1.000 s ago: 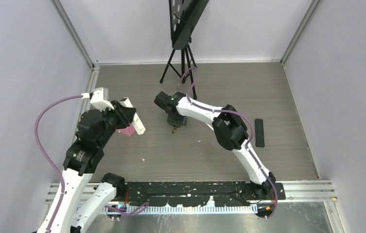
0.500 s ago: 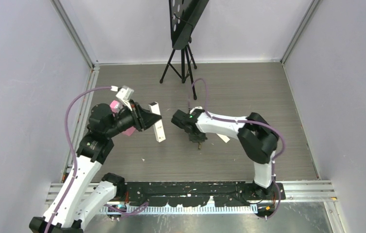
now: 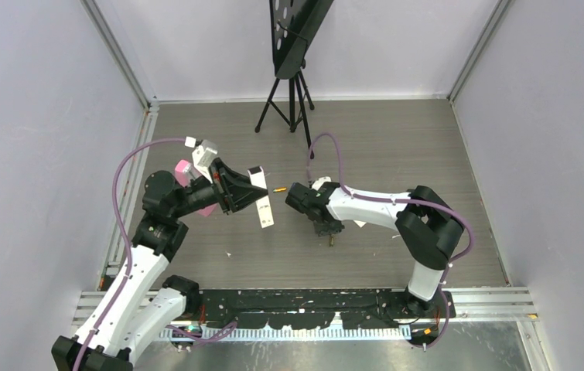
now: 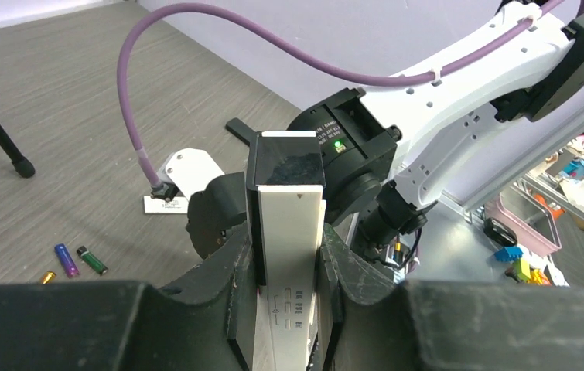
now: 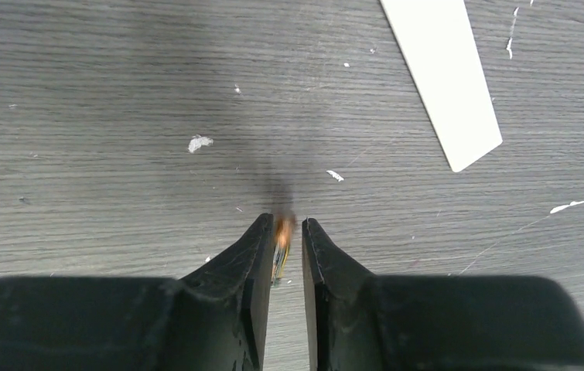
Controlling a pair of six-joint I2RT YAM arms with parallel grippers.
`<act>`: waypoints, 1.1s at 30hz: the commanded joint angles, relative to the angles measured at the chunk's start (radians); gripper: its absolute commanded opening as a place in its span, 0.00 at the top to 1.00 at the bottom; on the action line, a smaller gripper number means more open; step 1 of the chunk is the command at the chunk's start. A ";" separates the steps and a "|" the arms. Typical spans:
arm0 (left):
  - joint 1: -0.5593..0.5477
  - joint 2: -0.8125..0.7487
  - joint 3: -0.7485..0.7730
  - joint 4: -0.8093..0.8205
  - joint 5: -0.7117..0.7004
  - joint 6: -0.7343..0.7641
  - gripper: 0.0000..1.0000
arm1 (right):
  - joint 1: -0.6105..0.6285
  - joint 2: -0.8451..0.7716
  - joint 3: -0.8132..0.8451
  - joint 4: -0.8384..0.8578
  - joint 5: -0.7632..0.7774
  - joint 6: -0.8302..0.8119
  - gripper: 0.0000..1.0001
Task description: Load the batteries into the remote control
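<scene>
My left gripper (image 3: 251, 199) is shut on a white remote control (image 3: 262, 207), gripping its long sides and holding it above the table. In the left wrist view the remote control (image 4: 286, 232) stands between the fingers (image 4: 236, 263), with its glossy dark end at the top. My right gripper (image 3: 329, 231) points down at the table. Its jaws (image 5: 292, 226) stand a little apart around a blurred orange battery (image 5: 281, 232), which leans on the left finger with a gap on the other side. Three more batteries lie together: orange (image 4: 47, 277), purple (image 4: 66, 260) and dark (image 4: 92, 260).
A white flat cover (image 5: 443, 77) lies on the table just beyond the right gripper. A black tripod (image 3: 292, 100) stands at the back centre. A pink object (image 3: 183, 167) sits under the left arm. Grey walls close in both sides.
The left arm has swung the remote right toward the centre. The right gripper has moved nearer and rightward, and its jaws have parted slightly around the battery.
</scene>
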 commanded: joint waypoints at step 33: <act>-0.001 0.092 -0.052 0.184 -0.109 -0.121 1.00 | -0.136 -0.223 -0.315 0.218 -0.116 0.126 0.62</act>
